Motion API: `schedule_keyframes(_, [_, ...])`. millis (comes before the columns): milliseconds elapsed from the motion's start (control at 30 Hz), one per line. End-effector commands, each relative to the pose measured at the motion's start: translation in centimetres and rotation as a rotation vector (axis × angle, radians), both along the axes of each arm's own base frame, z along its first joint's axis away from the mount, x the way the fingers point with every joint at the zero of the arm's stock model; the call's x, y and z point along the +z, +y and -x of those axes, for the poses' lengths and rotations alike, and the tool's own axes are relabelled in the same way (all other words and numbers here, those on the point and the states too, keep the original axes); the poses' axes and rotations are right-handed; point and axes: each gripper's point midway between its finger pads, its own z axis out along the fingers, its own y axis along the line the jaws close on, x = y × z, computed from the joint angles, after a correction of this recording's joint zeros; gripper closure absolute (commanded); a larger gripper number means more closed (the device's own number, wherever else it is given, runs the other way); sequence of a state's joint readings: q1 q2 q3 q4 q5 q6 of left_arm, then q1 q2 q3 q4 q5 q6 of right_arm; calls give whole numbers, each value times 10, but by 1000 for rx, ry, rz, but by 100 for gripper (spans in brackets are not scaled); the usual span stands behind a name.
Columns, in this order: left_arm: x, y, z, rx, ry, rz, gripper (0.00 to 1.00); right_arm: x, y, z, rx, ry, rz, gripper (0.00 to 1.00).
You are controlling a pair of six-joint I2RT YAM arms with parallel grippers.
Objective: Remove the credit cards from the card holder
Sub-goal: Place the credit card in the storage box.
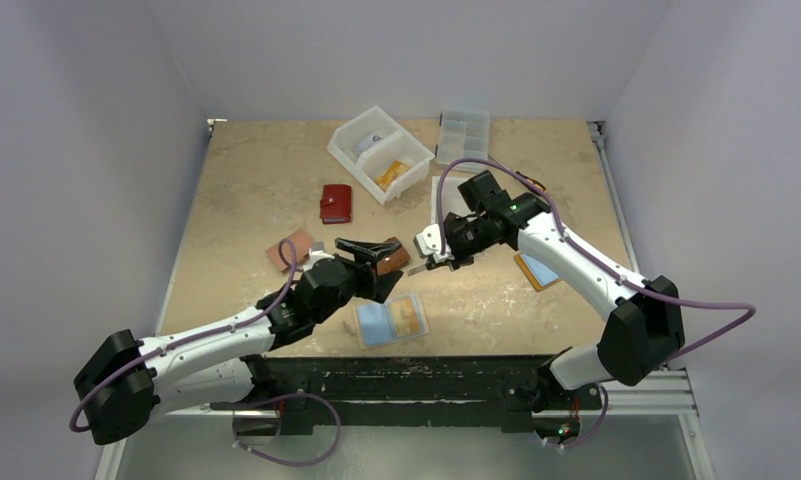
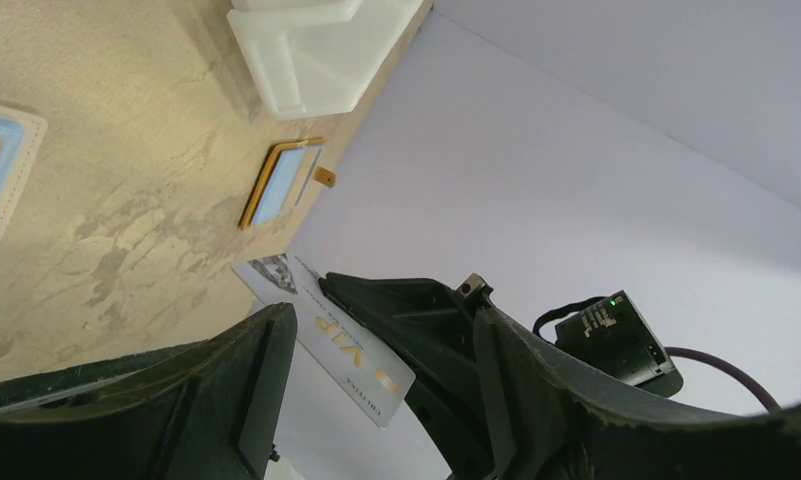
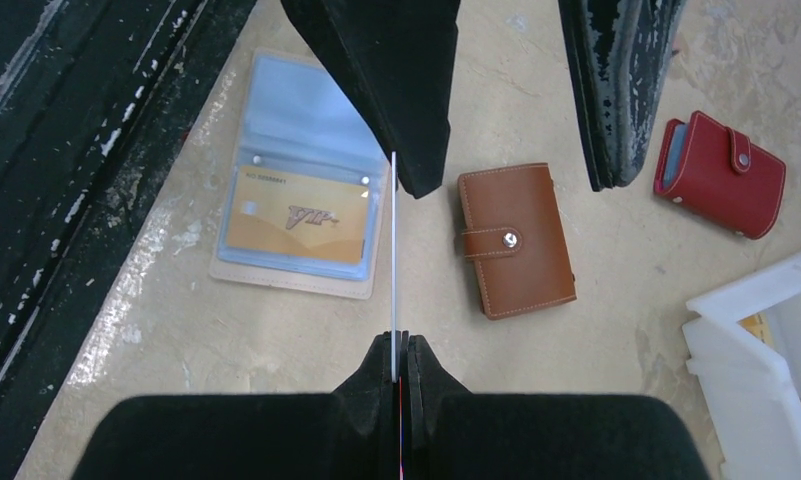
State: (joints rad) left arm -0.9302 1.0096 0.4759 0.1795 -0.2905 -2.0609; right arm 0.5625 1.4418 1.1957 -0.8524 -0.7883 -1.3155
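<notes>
Right end effector (image 3: 394, 342) pinching white card (image 2: 348, 353), left end effector (image 2: 304, 298) spread

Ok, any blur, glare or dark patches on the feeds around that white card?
Left wrist: card sharp, VIP print legible, left tool a near-black silhouette. Right wrist: card edge-on, just a thin white line; brown wallet crisp, no glare. Top external: soft even light, card too small to make out.

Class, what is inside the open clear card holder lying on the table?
A gold card shows in one pocket of the card holder. The other pocket looks pale blue; anything behind the gold card is hidden.
</notes>
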Motion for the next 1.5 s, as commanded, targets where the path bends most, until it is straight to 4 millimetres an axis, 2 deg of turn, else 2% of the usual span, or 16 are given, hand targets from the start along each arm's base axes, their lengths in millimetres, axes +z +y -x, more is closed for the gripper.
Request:
schedule_keyframes(0, [10,-8,2,-27,9,83,31,8,5,-16,-47,-34,-8,100])
schedule_keyframes(233, [6,-16,8,-74,26,124,33,6,4,-20,-85,-34,-2,100])
schedule_keyframes(500, [5,-23,5,-82,19,140,39,9,10,-8,-45,4,-36,100])
schedule_keyframes(767, [2,-28,2,-87,4,153,75,6,10,-2,-26,6,-37,100])
schedule_keyframes(833, [1,-26,2,-80,-1,151,88,5,10,-2,-28,6,-36,100])
schedule_keyframes(867, [1,-26,1,-78,-5,153,99,4,9,-1,-28,7,-34,100])
schedule_keyframes(933, [0,-25,1,-76,-10,150,100,3,8,0,-33,13,-30,85])
schedule_keyframes(1033, [-7,-18,1,-60,-28,112,100,6,9,1,-70,62,-41,49])
schedule_keyframes(1100, [-14,-12,1,-50,-49,64,100,10,7,5,-68,96,-56,32])
schedule_keyframes(1167, [-29,-1,1,-42,-61,-25,100,14,1,6,-64,118,-76,20])
schedule_keyframes(1300, [-46,22,-2,-48,-138,-227,100,17,-11,11,-65,145,-97,9])
schedule_keyframes(1400, [-44,39,-9,-77,-248,-424,100,18,-20,13,-89,179,-119,8])
schedule_keyframes(1467, [-37,51,-18,-138,-387,-627,100,22,-24,17,-103,224,-163,7])
